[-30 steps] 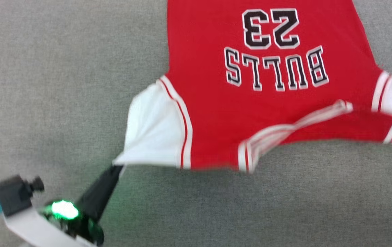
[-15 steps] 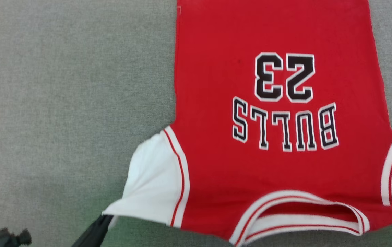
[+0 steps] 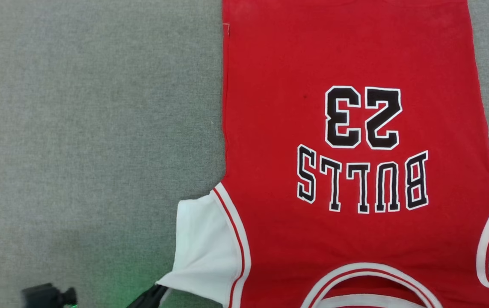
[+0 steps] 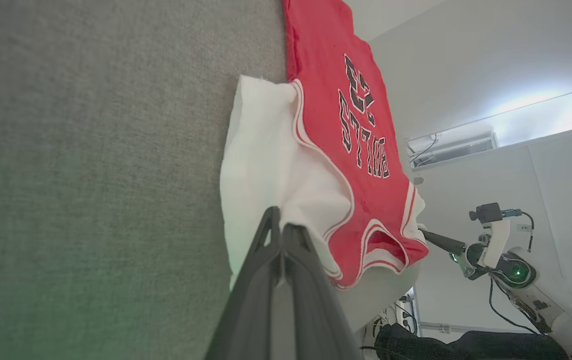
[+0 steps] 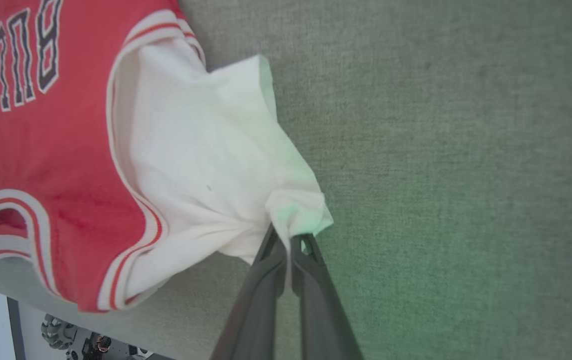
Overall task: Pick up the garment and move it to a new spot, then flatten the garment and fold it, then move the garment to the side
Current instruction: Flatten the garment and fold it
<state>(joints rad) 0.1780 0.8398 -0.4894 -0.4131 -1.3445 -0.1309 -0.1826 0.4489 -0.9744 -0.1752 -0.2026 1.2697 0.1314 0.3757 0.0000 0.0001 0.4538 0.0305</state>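
The garment (image 3: 355, 64) lay flat on the table (image 3: 99, 128), its sleeves clenched in the left fingers (image 4: 260, 270) and right fingers (image 5: 265, 290), folding not begun.

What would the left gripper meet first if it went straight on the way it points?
The left gripper, shut on the garment, would push into its white sleeve first; beyond that probably the grey surface, though depth is unclear.

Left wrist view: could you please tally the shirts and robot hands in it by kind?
Shirt: 1
Robot hands: 2, the left hand and the right hand, each shut on the shirt
Total: 3
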